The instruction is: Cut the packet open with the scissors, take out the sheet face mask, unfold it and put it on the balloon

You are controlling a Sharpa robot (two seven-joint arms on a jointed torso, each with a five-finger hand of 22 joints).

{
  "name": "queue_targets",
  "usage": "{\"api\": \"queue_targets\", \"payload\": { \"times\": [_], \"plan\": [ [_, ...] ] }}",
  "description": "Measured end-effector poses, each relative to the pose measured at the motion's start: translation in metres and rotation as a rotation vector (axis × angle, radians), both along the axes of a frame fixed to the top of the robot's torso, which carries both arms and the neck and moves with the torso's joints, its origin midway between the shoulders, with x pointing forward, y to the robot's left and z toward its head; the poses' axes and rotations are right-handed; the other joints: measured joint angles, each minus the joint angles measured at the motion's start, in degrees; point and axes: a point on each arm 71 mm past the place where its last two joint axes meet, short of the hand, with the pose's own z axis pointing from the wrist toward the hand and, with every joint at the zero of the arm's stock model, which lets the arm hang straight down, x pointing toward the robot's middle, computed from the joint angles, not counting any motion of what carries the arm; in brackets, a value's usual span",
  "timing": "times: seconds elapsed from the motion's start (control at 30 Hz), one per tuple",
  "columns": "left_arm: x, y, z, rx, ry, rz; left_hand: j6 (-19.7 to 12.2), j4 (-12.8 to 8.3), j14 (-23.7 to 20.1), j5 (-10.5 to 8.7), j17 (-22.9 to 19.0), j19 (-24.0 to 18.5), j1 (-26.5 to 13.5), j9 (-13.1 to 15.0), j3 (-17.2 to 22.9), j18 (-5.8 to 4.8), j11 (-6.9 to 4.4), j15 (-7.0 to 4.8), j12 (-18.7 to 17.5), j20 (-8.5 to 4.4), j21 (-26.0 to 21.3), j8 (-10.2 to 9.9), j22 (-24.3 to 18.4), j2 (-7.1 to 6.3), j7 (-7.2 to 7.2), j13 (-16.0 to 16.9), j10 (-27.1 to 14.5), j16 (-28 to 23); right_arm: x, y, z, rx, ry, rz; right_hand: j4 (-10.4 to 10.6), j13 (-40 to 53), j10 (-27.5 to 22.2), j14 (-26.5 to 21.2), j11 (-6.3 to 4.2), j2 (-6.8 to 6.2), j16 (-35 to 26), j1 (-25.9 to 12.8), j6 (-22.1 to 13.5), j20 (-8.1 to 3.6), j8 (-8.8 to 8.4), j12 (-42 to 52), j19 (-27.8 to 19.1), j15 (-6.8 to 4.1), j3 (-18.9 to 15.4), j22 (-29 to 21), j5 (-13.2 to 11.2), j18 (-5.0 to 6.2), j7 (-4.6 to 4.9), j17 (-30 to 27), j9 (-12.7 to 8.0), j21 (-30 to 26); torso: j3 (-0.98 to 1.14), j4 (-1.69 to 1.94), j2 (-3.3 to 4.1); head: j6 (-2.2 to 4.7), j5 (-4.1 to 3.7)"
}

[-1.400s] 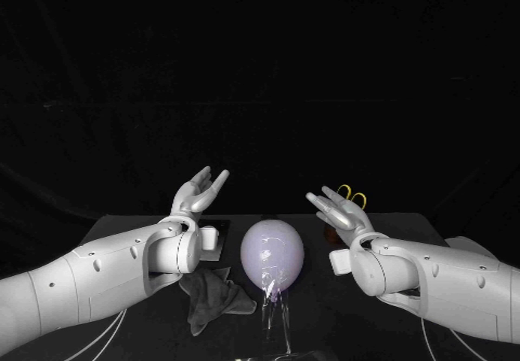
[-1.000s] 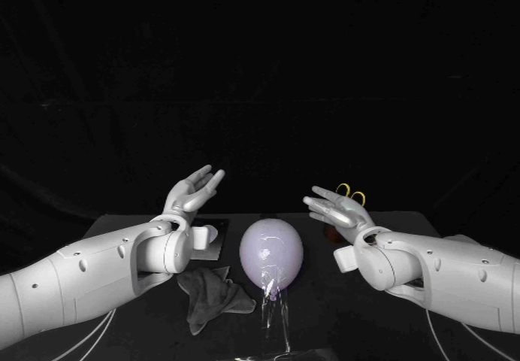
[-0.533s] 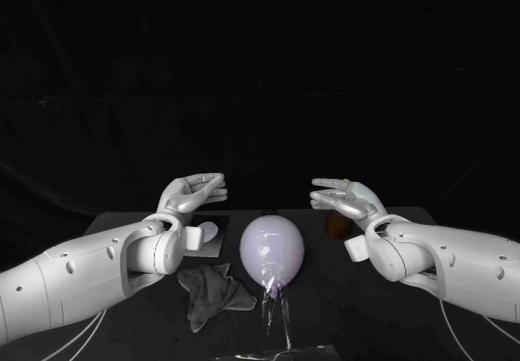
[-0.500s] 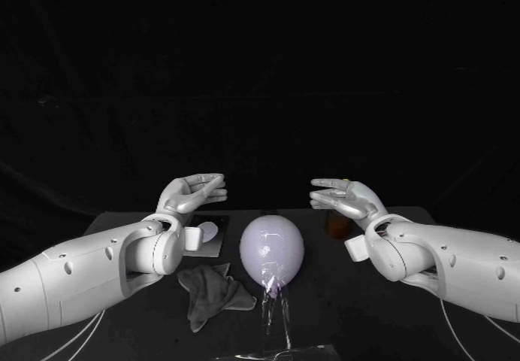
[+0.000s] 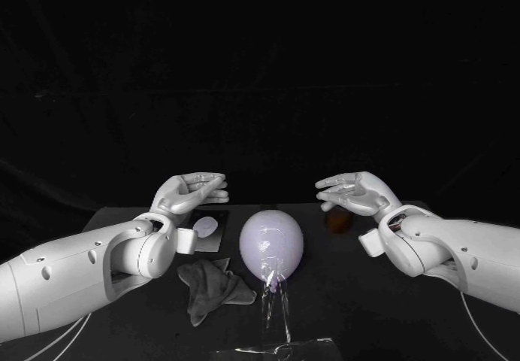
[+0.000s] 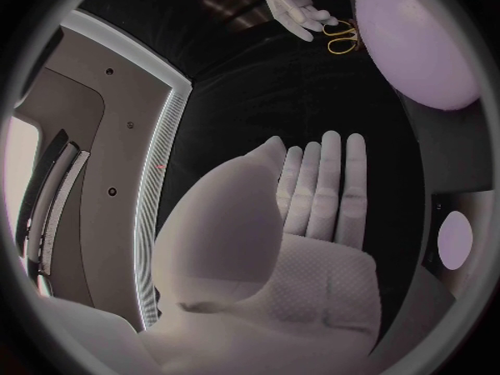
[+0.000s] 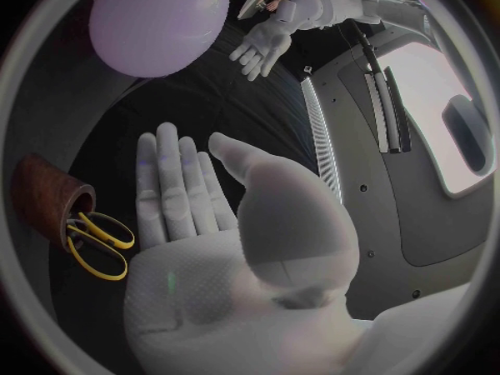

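Both empty, fingers stretched flat: left robot hand (image 5: pixel 191 192), right robot hand (image 5: pixel 353 192). The balloon (image 5: pixel 271 242) stands between and below them, I guess so both can reach. The scissors (image 7: pixel 99 243) sit handles-up in a cup (image 7: pixel 44 193) under the right, the packet (image 5: pixel 206 228) under the left.

We see our left robot hand (image 6: pixel 312 225) held flat, its fingers (image 6: pixel 332 175) stretched out side by side and holding nothing. Beyond the fingertips bulges the lilac balloon (image 6: pixel 417 42). Just beside the balloon show the yellow handles of the scissors (image 6: pixel 340 38), between it and the right robot hand (image 6: pixel 295 4), whose fingers are spread and empty. Near the balloon is a packet (image 6: pixel 455 240) with a pale oval.
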Motion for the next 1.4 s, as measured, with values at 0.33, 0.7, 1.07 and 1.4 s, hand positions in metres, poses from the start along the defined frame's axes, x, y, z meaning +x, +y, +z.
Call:
{"api": "queue_targets", "payload": {
  "times": [0.33,0.7,1.07,1.4],
  "plan": [
    [-0.009,-0.003,0.003,-0.029,0.007,-0.05,0.0,0.39,0.01,0.0,0.4,0.21,-0.66,-0.19,0.39,-0.03,0.2,0.01,-1.16,-0.21,0.0,-0.49,0.0,-1.1,-0.01,-0.03,0.2,0.0,-0.013,-0.003,0.004,-0.115,-0.021,0.039,-0.16,0.21,3.31,7.83,-1.57,-1.26,8.74,-0.82,1.49,-2.94,-0.69,-1.25,3.96,-2.63,-0.84,6.23,1.13,0.16,-0.89,8.88,-0.4,9.77,-0.1,0.02,-0.16,-0.51,-0.68],
    [-0.013,-0.006,0.005,-0.047,0.011,-0.074,-0.07,0.82,0.08,0.0,0.75,0.83,-1.11,-0.33,0.48,-0.05,0.2,0.09,-1.98,-0.42,0.63,-1.0,0.12,-1.55,0.05,-0.02,0.19,0.0,-0.006,-0.02,0.022,-0.247,-0.035,0.018,1.33,1.01,5.22,13.76,-2.7,-2.69,35.35,-2.25,2.93,-4.57,-0.96,-1.25,7.84,-3.46,-0.13,12.92,2.59,0.15,-1.88,32.56,0.36,19.28,0.02,-0.12,-0.09,-0.05,-1.91],
    [-0.013,-0.011,0.004,-0.06,0.015,-0.09,-0.33,1.91,-0.15,0.0,1.35,0.82,-3.51,-0.49,-0.99,-0.09,0.42,0.32,-2.99,-0.42,0.67,-1.38,0.05,-3.15,0.3,0.03,0.4,-0.58,0.013,-0.039,0.07,-0.477,-0.063,-0.024,3.32,1.15,4.29,13.97,-2.19,-3.84,44.83,-3.41,3.39,-4.13,-0.96,-1.25,10.11,-3.26,0.27,19.76,-4.12,0.09,-1.79,41.85,1.62,25.03,0.09,-0.18,-0.08,-0.02,-3.55],
    [-0.013,-0.014,0.004,-0.071,0.016,-0.106,-0.33,1.89,-0.35,0.0,1.95,0.82,-5.36,-0.49,-2.4,-0.12,0.43,0.52,-3.6,-0.42,0.67,-1.61,-0.23,-3.06,0.29,0.12,0.4,-0.84,0.035,-0.064,0.09,-0.671,-0.088,-0.149,7.0,0.02,-3.35,14.04,-0.55,-5.55,51.11,-5.13,1.57,-3.04,-1.79,-1.55,13.69,-1.9,-4.3,27.04,-5.55,-0.7,-0.42,48.25,2.17,29.94,0.04,-0.08,-0.09,0.07,-4.15]
  ]
}}
